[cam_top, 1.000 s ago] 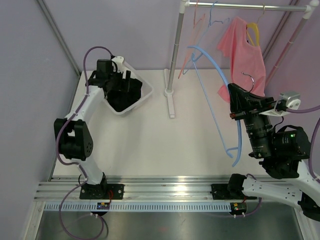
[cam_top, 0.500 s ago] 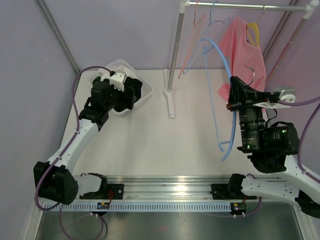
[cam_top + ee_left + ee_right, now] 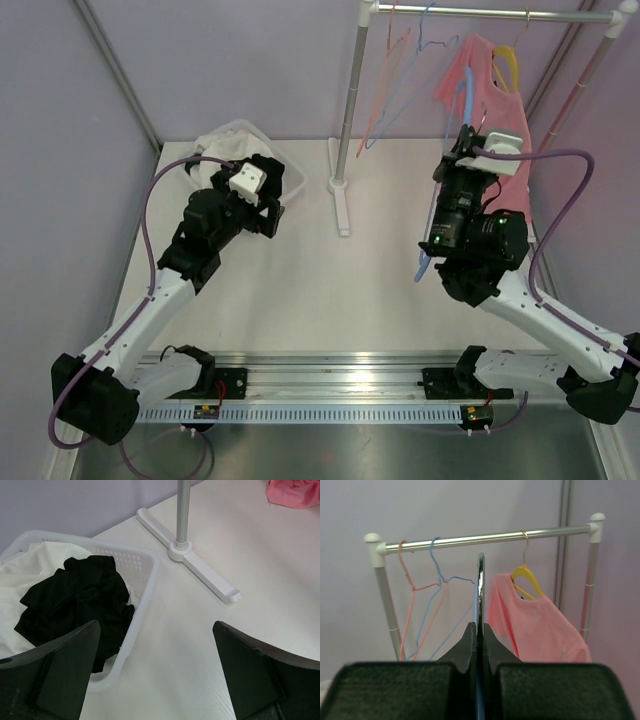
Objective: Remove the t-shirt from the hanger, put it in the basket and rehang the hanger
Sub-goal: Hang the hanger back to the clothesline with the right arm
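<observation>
A pink t-shirt (image 3: 530, 625) hung on a yellow hanger (image 3: 526, 575) from the rail (image 3: 485, 538). The right pincer (image 3: 480, 630) was clenched on the hook of what looked like a blue hanger (image 3: 466, 98). The left pincer (image 3: 155, 645) was spread wide, grasping nothing, above the counter (image 3: 260, 550) beside a basket (image 3: 142, 562) of clothes.

pink t-shirt (image 3: 535, 625), hung on yellow hanger (image 3: 521, 573)

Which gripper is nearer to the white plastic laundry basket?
Left. The left gripper, open, hangs just beside the white plastic basket; the right gripper is far away, shut on a light blue hanger by the metal clothes rack.
</observation>
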You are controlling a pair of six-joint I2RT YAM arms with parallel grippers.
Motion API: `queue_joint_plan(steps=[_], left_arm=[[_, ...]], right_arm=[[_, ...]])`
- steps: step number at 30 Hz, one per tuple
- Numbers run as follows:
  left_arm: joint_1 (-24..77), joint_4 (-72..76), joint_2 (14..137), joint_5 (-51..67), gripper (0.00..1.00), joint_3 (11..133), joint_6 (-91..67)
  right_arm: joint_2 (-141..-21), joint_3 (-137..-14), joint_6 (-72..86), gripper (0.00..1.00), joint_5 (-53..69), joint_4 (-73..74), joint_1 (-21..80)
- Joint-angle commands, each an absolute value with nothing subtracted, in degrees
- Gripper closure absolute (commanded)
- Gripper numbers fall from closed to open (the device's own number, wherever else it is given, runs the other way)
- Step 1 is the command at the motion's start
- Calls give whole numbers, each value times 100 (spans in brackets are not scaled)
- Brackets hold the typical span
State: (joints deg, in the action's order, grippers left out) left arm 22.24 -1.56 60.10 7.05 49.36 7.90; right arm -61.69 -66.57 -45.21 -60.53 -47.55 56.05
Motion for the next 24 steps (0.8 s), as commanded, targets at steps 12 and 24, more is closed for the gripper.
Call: queue_joint_plan(steps=[12,24], left_arm=[[2364,290,6310,510,1,4931,1019],[2364,220,6232,527,1,5010,1160]], right_arm=[[-6978,-8524,-2058,100,-4801,-1953,3279],[-7901,-9457,-1451,100,-3587,-1046,2672]])
